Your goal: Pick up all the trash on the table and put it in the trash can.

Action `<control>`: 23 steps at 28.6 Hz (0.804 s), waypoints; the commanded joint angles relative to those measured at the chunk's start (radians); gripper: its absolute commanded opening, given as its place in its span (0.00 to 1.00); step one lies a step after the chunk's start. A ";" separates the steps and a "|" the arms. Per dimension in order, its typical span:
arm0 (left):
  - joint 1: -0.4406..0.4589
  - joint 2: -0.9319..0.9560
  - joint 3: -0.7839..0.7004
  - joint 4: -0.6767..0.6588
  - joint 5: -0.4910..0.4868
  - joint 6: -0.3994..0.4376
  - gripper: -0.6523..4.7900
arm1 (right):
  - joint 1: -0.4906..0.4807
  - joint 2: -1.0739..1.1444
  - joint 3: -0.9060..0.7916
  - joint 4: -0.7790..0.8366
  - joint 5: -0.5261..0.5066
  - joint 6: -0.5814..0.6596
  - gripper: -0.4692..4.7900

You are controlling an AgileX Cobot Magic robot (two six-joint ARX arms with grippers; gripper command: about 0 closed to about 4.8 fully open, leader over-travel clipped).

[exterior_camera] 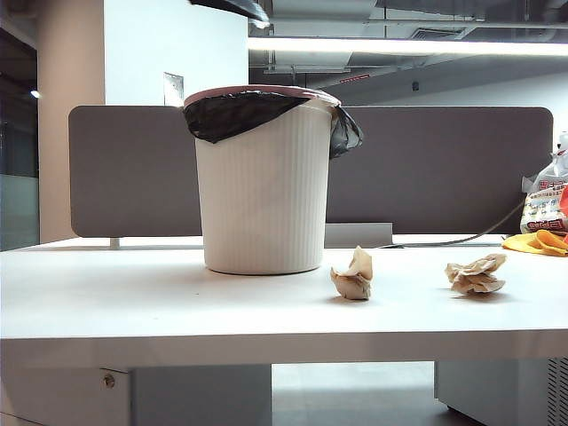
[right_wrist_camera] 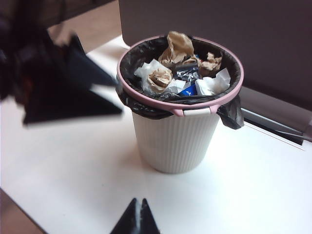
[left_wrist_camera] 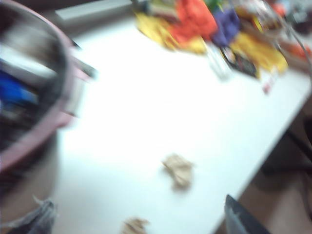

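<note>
A: Where's the trash?
B: Two paper wads point(exterior_camera: 352, 276) point(exterior_camera: 477, 274) on the table point(exterior_camera: 133, 302), right of the trash can point(exterior_camera: 264, 182).
A: Grippers?
B: Left gripper point(right_wrist_camera: 73, 83) spread, empty, raised beside the can; right gripper point(right_wrist_camera: 137, 219) looks pinched together.

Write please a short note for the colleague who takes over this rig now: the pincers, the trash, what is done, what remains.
Left pincer: open, empty, raised beside the trash can; blurred.
Right pincer: shut, empty, raised over the table, facing the can.
Done: crumpled tan paper lies inside the can, among other waste.
Left: two wads on the table, the near wad close beside the can and the far wad further right in the exterior view.
</note>
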 commanded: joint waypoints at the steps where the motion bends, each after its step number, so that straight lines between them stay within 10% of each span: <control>1: -0.060 -0.002 -0.051 -0.014 -0.017 0.017 1.00 | 0.002 -0.033 -0.011 -0.063 0.008 -0.003 0.08; 23: -0.201 0.110 -0.634 0.602 -0.288 -0.117 1.00 | 0.002 -0.389 -0.540 0.019 -0.041 0.140 0.08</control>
